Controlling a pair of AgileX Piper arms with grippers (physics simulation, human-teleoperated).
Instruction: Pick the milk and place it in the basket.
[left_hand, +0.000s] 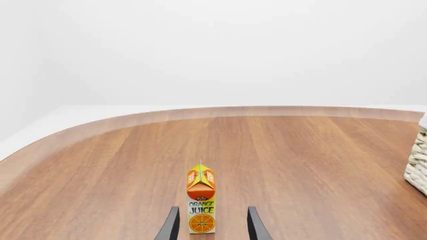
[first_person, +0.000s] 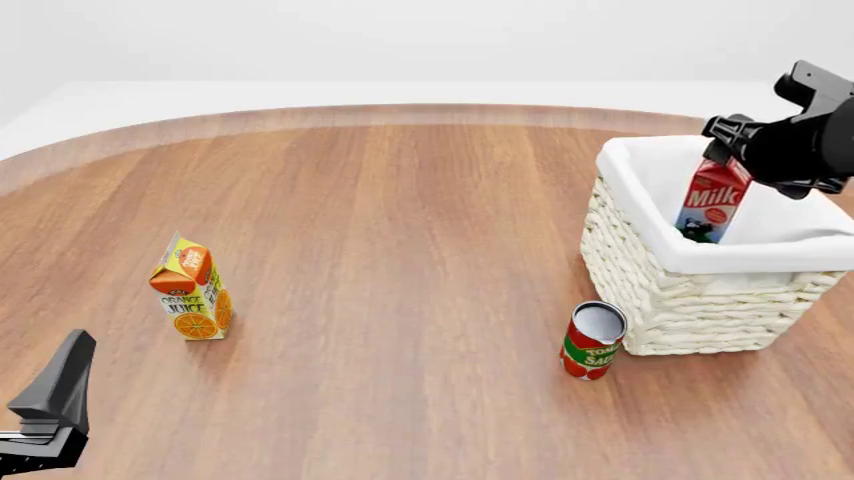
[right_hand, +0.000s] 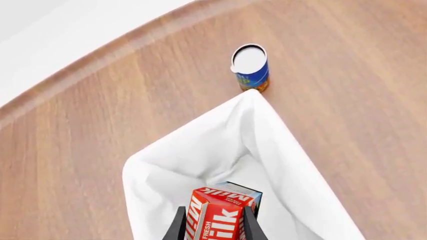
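The right gripper (first_person: 731, 160) is clamped on the top of the milk (first_person: 713, 206), which hangs below it, tilted, with its lower end inside the basket (first_person: 694, 300) over the white liner. The basket floor lies straight beneath the carton, so the release looks unobstructed. Outside the basket, near its corner, stands a tomato sauce can (first_person: 591, 340). Far off, the left gripper (left_hand: 212, 225) sits with fingers apart, the orange juice carton (left_hand: 201, 200) just ahead between them.
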